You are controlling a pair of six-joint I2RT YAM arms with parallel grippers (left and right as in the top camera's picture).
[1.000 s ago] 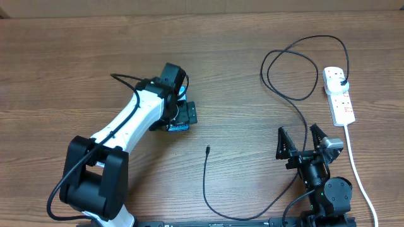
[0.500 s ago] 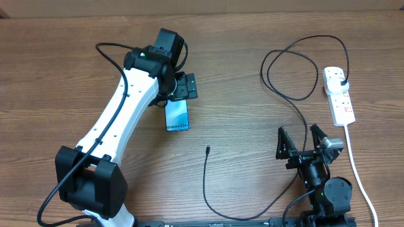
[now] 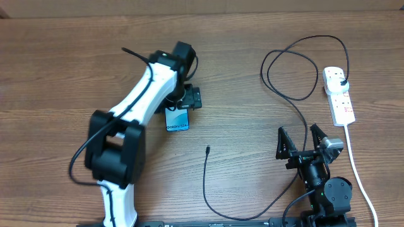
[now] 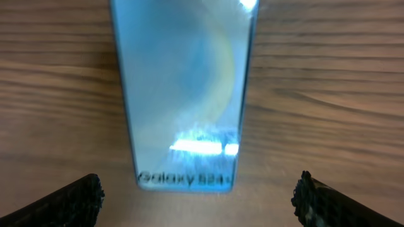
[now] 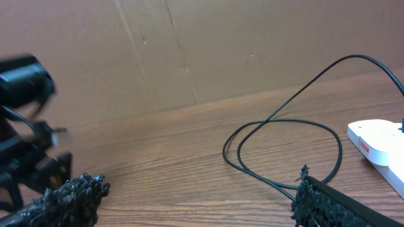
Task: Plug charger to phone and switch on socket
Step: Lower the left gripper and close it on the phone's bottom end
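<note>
The phone [image 3: 178, 119] lies flat on the wood with its cyan screen up and its "Galaxy" end toward the front. My left gripper [image 3: 187, 98] hovers open over its far end, holding nothing. In the left wrist view the phone [image 4: 186, 94] fills the middle, and the left gripper [image 4: 199, 187] has its fingertips wide apart on either side. The charger tip [image 3: 207, 149] lies loose in front of the phone. Its black cable [image 3: 291, 96] loops back to a plug in the socket [image 3: 341, 104] at the far right. My right gripper [image 3: 302, 142] stands open and empty beside the cable.
The thick white cord [image 3: 357, 165] runs from the socket toward the front right. In the right wrist view the cable loop [image 5: 284, 123] and the socket's end [image 5: 379, 142] lie ahead of the right gripper [image 5: 197, 188]. A brown wall [image 5: 189, 50] stands behind the table.
The left gripper drew back from over the phone, uncovering its screen, and the arm's elbow swung up and to the right. The phone, cable and right arm stayed put.
</note>
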